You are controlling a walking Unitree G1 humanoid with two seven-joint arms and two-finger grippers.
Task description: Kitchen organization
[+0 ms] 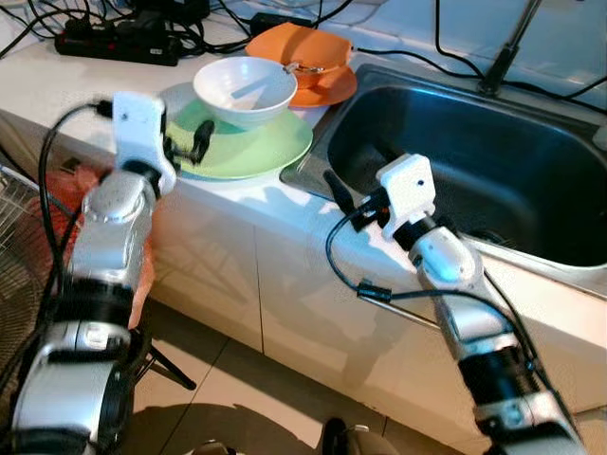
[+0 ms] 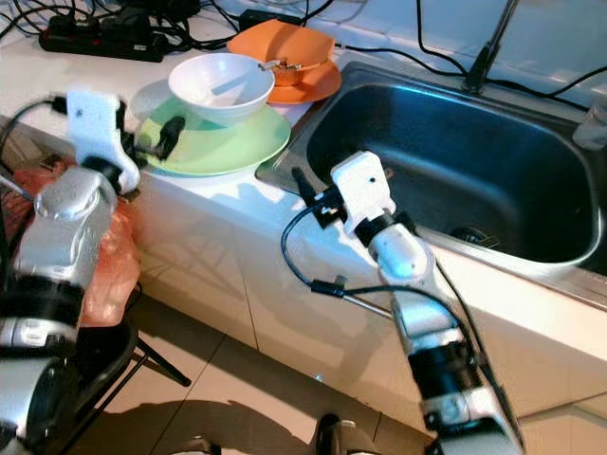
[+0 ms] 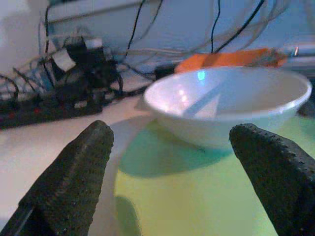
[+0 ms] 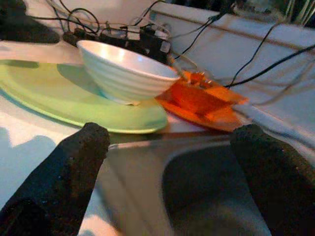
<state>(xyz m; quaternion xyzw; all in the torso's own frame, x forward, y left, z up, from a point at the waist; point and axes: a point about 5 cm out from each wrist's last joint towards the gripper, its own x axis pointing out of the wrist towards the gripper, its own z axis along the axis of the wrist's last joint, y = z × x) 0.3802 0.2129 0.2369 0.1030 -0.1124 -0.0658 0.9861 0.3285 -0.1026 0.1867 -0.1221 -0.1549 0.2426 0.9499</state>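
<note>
1. The left gripper (image 1: 186, 146) hovers at the near-left rim of the green plate (image 1: 256, 152), fingers spread wide and holding nothing. The white bowl (image 1: 246, 90) sits on that plate, loose. Risk: if the plate is lifted or dragged by its rim, the bowl would likely slide or tip off; the plate's near edge lies close to the counter's front edge, so a nudge could send both to the floor.
2. A power strip (image 1: 119, 40) and tangled cables lie on the countertop (image 1: 57, 85) just behind the plate. A reach past the bowl could snag them.
3. The orange dishes (image 1: 305, 59), a bowl on a plate with a utensil inside, touch or nearly touch the green plate at the back. Shifting one stack may disturb the other.
4. The right gripper (image 1: 343, 197) is poised at the sink's front-left corner, fingers wide apart and empty.
5. The sink (image 1: 474, 180) lies right of the stacks; its raised rim stands between them and the basin.
</note>
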